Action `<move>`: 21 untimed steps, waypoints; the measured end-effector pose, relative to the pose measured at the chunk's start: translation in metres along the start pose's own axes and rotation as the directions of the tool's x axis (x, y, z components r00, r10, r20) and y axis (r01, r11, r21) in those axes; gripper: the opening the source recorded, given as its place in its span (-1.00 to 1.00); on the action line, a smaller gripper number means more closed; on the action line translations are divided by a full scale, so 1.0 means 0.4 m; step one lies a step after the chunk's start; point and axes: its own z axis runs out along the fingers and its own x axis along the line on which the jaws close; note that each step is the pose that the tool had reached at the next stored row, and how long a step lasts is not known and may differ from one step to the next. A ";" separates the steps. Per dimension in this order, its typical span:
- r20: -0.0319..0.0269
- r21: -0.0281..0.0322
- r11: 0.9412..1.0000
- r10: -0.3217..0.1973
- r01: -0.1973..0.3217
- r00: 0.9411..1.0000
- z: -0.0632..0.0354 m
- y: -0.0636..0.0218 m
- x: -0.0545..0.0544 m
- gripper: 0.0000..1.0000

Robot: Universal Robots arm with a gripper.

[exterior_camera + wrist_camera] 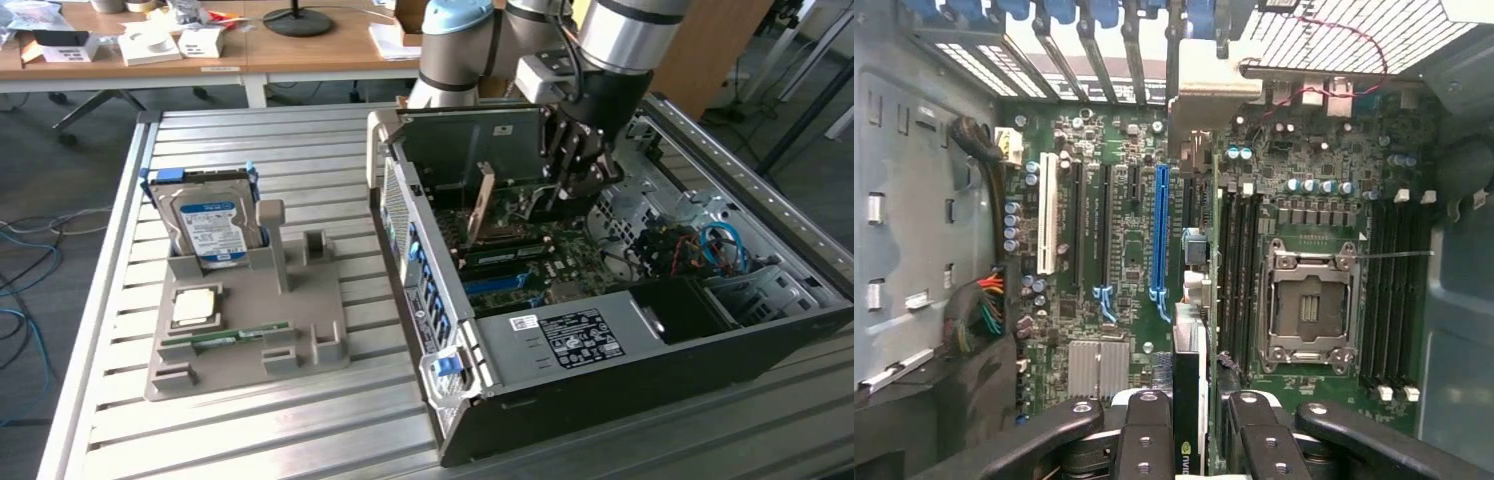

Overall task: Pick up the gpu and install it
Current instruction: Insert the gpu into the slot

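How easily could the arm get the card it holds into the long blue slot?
Probably yes: the tool grips the gpu just beside the blue slot, and nothing stands over that slot.

A metal table [227,140] of ribbed aluminium slats fills the foreground, with raised rails along its long edges. Behind it stands a light wooden desk [307,55] carrying small white boxes [150,45], some papers [394,40] and a black round stand base [296,22]. Below the desk, the dark star-shaped foot of a chair [100,105] rests on the grey floor [60,170]. Loose blue and grey cables [27,228] trail across the floor at the exterior view's left. A brown wooden panel [727,50] rises at the exterior view's right. The light is even and soft, casting only faint shadows
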 end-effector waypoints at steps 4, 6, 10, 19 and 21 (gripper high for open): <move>0.001 0.000 1.000 0.000 0.000 1.000 0.019 0.000 0.000 -0.47; 0.002 0.000 1.000 0.000 0.000 1.000 0.027 0.000 0.001 -0.47; 0.003 0.000 1.000 0.000 0.000 1.000 0.036 0.000 0.001 -0.47; 0.003 0.000 1.000 0.000 0.000 1.000 0.035 0.000 0.023 -0.47; 0.003 0.000 1.000 0.000 0.000 1.000 0.035 0.000 0.030 -0.47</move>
